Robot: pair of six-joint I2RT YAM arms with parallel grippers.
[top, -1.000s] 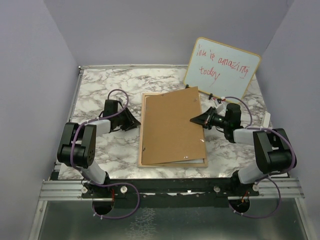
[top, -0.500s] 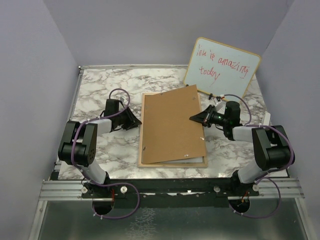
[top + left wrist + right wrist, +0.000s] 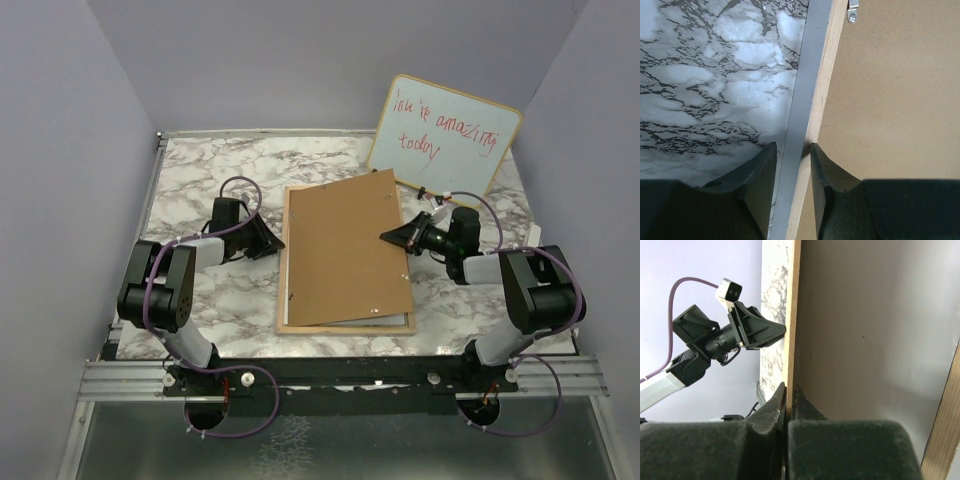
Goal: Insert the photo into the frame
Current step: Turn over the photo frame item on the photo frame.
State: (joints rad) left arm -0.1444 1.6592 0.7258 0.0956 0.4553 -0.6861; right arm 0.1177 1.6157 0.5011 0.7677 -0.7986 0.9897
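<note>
Brown fibreboard sat between the two fingers of the right gripper (image 3: 788, 387), which were clenched together on the thin right edge of the backing board (image 3: 345, 250). The wrist view showed that edge as a pale line running away from the fingertips. The board lay over the frame (image 3: 822, 100), but not square to it. It was turned a little, with its far right corner reaching past the frame toward the whiteboard (image 3: 445, 135), and from above its right side looked lifted, though how much I cannot tell. The left gripper (image 3: 792, 150) was half closed and stood around the left rail of the frame, not yet gripping it, one finger on the outer side next to the marble and the other on the inner side against the board. Between them ran the light wood of the rail and a grey strip along its outer face. A small metal tab with a screw (image 3: 853, 10) sat on the rail further along. The frame lay flat in the middle of the marble table (image 3: 220, 170), its long sides pointing away from the arms, and its near rail showed below the board. The photo was not to be seen in any view. The whiteboard with red writing leaned against the back wall, behind the right arm.
</note>
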